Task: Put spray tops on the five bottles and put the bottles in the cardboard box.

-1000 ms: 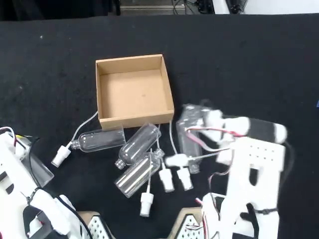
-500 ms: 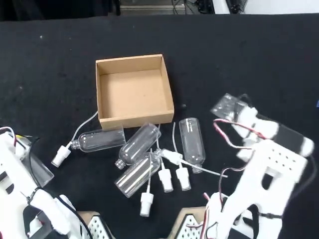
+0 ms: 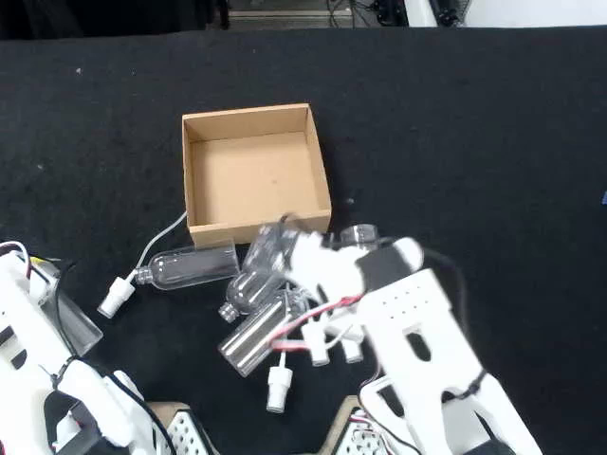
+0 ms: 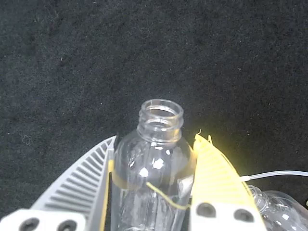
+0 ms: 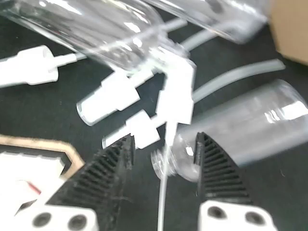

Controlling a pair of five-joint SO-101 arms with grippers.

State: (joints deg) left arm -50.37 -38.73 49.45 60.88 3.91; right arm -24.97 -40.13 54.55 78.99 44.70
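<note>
My left gripper (image 4: 156, 144) is shut on a clear, uncapped bottle (image 4: 159, 149), neck pointing away; the high view shows this bottle (image 3: 74, 320) at the table's front left. The cardboard box (image 3: 252, 171) stands open with nothing in it. Just in front of it lie three uncapped bottles (image 3: 254, 282) (image 3: 251, 338). My right gripper (image 5: 163, 149) hovers open over this pile, with a bottle neck (image 5: 168, 161) and a spray top's tube between its fingers. Loose spray tops (image 5: 108, 98) (image 5: 178, 91) lie beside it.
The right arm (image 3: 398, 313) hides part of the pile, with one more bottle (image 3: 360, 233) showing behind it. Another loose spray top (image 3: 278, 387) lies near the front edge. Black cloth stretches open to the right and behind the box.
The right arm swung out to the right, away from the bottles, then back left over the pile in front of the box. The left arm kept still with its bottle.
</note>
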